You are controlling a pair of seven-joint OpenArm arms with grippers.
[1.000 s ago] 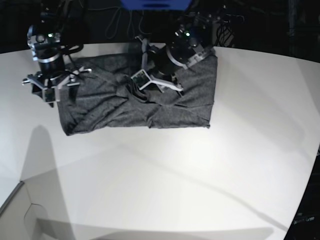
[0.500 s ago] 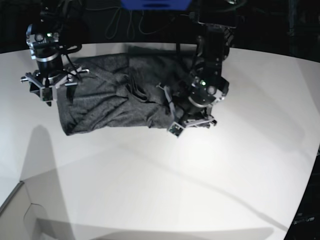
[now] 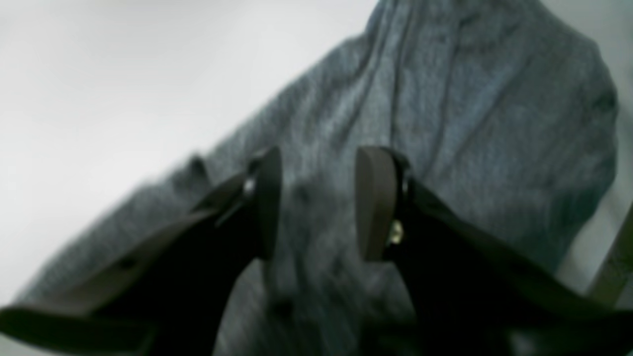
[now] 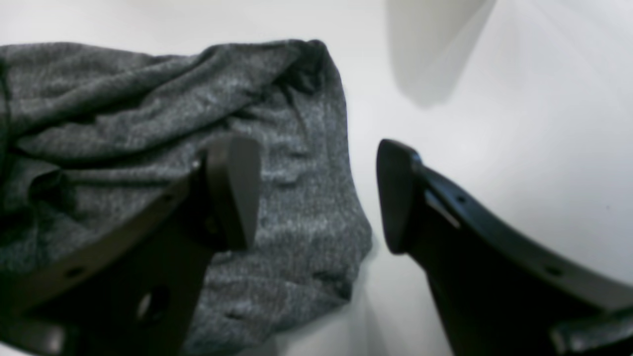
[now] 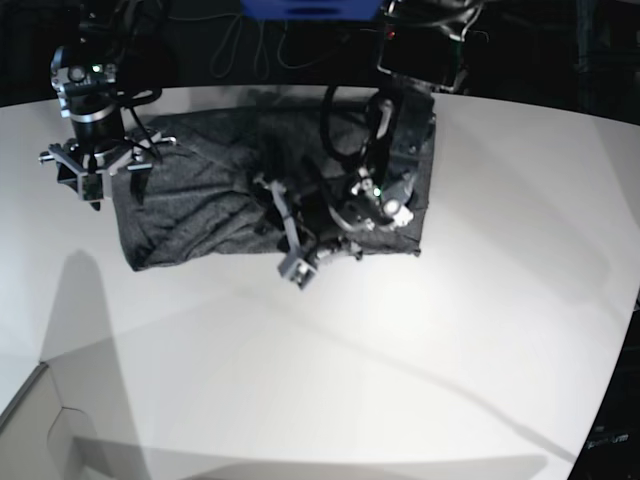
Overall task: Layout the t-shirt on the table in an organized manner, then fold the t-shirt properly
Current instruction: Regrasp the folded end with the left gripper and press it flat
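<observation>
The dark grey t-shirt [image 5: 200, 205] lies rumpled in a rough rectangle at the back of the white table [image 5: 350, 350]. My left gripper [image 5: 288, 232] hangs over the shirt's near edge at the middle, pointing left. In the left wrist view this left gripper [image 3: 319, 202] is open, with wrinkled t-shirt [image 3: 470, 123] below the gap and nothing held. My right gripper [image 5: 95, 170] hovers at the shirt's far left edge. Seen from the right wrist, the right gripper [image 4: 316, 198] is open and straddles the t-shirt [image 4: 148, 123] border, one finger over cloth, the other over bare table [image 4: 519, 99].
Dark cables and a blue object [image 5: 310, 8] sit behind the table's curved far edge. A lower grey surface [image 5: 30, 420] shows at the near left corner. White tabletop stretches in front of and to the right of the shirt.
My left arm has swung from the shirt's middle out to its near right part, then left along the near edge. The right arm has stayed almost still at the left edge.
</observation>
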